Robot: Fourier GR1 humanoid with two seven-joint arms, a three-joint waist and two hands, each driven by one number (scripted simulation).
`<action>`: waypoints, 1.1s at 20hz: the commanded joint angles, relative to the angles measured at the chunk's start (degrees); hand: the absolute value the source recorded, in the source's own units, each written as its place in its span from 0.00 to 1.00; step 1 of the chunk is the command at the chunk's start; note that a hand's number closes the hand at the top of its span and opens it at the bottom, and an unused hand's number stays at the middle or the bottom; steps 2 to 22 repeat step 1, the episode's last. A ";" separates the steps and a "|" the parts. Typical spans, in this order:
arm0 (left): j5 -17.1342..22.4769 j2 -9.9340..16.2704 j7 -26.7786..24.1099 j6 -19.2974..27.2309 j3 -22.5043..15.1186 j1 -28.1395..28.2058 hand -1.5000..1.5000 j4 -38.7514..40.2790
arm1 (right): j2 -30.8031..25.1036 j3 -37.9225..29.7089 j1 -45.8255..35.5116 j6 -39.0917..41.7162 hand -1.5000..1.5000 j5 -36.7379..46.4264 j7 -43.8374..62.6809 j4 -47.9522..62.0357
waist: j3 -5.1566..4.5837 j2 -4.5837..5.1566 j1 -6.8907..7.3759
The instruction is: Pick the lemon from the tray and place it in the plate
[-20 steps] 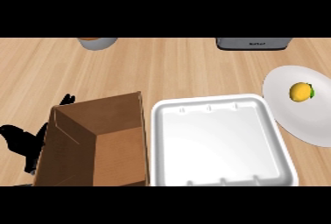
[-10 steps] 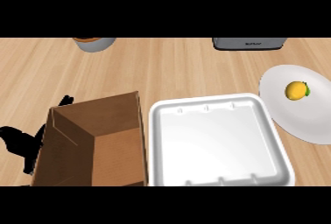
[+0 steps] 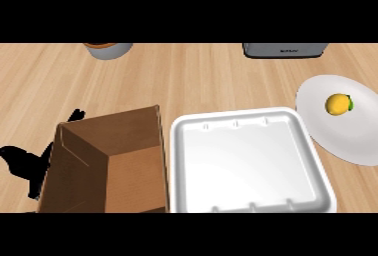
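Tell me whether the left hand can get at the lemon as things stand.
Probably not directly: the left hand is at the far left, with the cardboard box and white tray between it and the lemon on the plate.

- lemon (image 3: 338,104) sitting on plate (image 3: 347,135), far right of counter (image 3: 192,80)
- tray (image 3: 247,165) lying just left of plate, touching box (image 3: 107,162) on its left
- left hand (image 3: 26,162) showing beside box's left wall
- pot (image 3: 108,49) and appliance (image 3: 285,49) standing at back edge

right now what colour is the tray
White, seen in the head view: the tray beside the brown box.
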 commanded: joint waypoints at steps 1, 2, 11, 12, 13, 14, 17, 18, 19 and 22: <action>-1.35 -3.49 -0.64 -2.02 -5.21 2.71 0.50 7.16 | 2.75 0.16 2.13 0.58 0.00 0.17 -5.33 0.10 | -0.99 1.16 -0.57; -1.35 -3.49 -0.64 -2.02 -5.21 2.71 0.50 7.16 | 2.75 0.16 2.13 0.58 0.00 0.17 -5.33 0.10 | -0.99 1.16 -0.57; -1.35 -3.49 -0.64 -2.02 -5.21 2.71 0.50 7.16 | 2.75 0.16 2.13 0.58 0.00 0.17 -5.33 0.10 | -0.99 1.16 -0.57; -1.35 -3.49 -0.64 -2.02 -5.21 2.71 0.50 7.16 | 2.75 0.16 2.13 0.58 0.00 0.17 -5.33 0.10 | -0.99 1.16 -0.57; -1.35 -3.49 -0.64 -2.02 -5.21 2.71 0.50 7.16 | 2.75 0.16 2.13 0.58 0.00 0.17 -5.33 0.10 | -0.99 1.16 -0.57; -1.35 -3.49 -0.64 -2.02 -5.21 2.71 0.50 7.16 | 2.75 0.16 2.13 0.58 0.00 0.17 -5.33 0.10 | -0.99 1.16 -0.57; -1.35 -3.49 -0.64 -2.02 -5.21 2.71 0.50 7.16 | 2.75 0.16 2.13 0.58 0.00 0.17 -5.33 0.10 | -0.99 1.16 -0.57; -1.35 -3.49 -0.64 -2.02 -5.21 2.71 0.50 7.16 | 2.75 0.16 2.13 0.58 0.00 0.17 -5.33 0.10 | -0.99 1.16 -0.57; -1.35 -3.49 -0.64 -2.02 -5.21 2.71 0.50 7.16 | 2.75 0.16 2.13 0.58 0.00 0.17 -5.33 0.10 | -0.99 1.16 -0.57; -1.35 -3.49 -0.64 -2.02 -5.21 2.71 0.50 7.16 | 2.75 0.16 2.13 0.58 0.00 0.17 -5.33 0.10 | -0.99 1.16 -0.57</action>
